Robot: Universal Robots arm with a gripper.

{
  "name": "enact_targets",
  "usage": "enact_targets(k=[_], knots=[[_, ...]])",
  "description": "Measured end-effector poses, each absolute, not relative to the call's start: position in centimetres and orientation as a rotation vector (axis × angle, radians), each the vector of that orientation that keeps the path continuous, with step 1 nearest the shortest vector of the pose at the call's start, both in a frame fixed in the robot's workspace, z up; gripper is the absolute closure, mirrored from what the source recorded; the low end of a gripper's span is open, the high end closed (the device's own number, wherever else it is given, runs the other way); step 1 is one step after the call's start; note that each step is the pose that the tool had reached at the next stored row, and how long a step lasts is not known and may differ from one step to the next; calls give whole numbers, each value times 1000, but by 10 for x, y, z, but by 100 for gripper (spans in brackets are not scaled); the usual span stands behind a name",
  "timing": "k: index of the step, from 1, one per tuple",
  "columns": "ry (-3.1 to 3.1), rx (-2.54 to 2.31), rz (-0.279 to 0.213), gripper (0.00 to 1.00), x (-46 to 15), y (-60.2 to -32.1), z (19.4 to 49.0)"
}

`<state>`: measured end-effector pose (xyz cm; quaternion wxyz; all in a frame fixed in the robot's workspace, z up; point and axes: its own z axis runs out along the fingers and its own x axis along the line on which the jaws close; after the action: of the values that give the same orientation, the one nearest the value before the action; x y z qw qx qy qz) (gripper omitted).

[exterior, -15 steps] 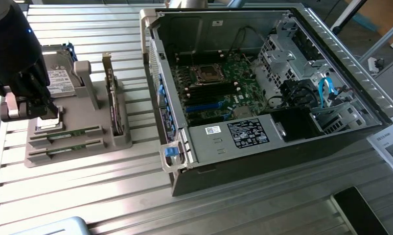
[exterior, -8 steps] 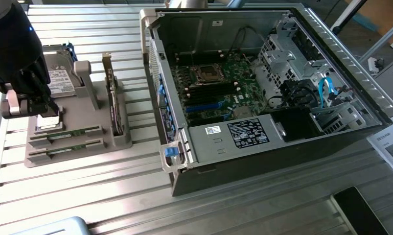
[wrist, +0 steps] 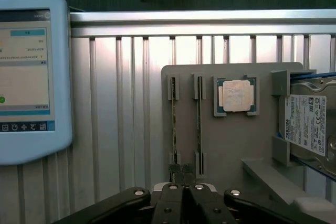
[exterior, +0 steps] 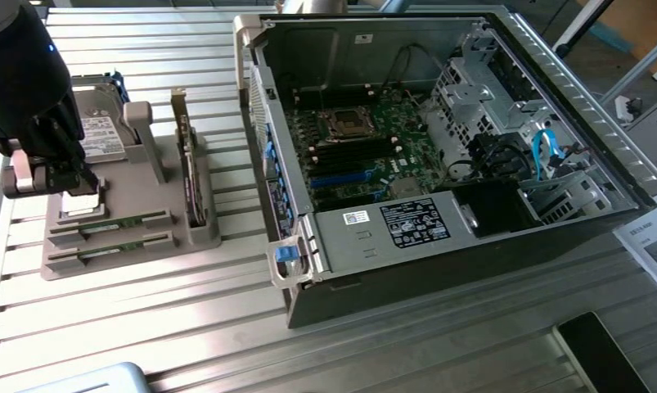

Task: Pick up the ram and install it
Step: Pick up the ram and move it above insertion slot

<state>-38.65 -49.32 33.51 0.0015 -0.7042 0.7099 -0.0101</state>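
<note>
- Gripper [wrist: 182, 178]: jaws closed together, nothing held, hovering at one end of the grey holder [wrist: 231, 145].
- Ram [wrist: 174, 124]: green stick standing on edge in the holder's slots, just ahead of the gripper, untouched.
- Second green stick [wrist: 199, 124]: parallel, just beside the ram, slightly farther off the gripper's line.
- Processor chip [wrist: 236, 95], hard drive [wrist: 310, 124]: beyond that stick.
- Computer case [exterior: 339, 37]: open, well apart from the gripper, on the ribbed surface [wrist: 121, 103].
</note>
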Motion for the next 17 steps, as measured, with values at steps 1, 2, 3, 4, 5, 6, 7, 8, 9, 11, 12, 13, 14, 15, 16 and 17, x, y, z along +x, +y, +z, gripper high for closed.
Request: enact_targets(k=[1,2,3,4,5,6,7,8,9,11,12,13,14,15,16,17], knots=[[2228,-2210,-32,89,-387,-493,334],[2228,-2210,-32,89,-387,-493,333],[2228,-2210,-31,89,-387,-493,331],[2228,-2210,-32,89,-387,-493,330],[2228,-2210,-31,89,-387,-493,329],[2228,-2210,-31,89,-387,-493,327],[2228,-2210,-32,89,-387,-493,325],[2228,-2210,-32,89,-387,-493,324],[2228,-2210,-32,89,-387,-493,323],[2228,-2210,-32,89,-387,-493,320],[2228,-2210,-32,89,-387,-493,319],[2228,-2210,-31,89,-387,-493,318],[2228,-2210,-32,89,-387,-493,317],[2228,-2210,-32,89,-387,-493,316],[2228,-2210,-31,89,-387,-493,314],[2228,-2210,-32,89,-387,-493,314]])
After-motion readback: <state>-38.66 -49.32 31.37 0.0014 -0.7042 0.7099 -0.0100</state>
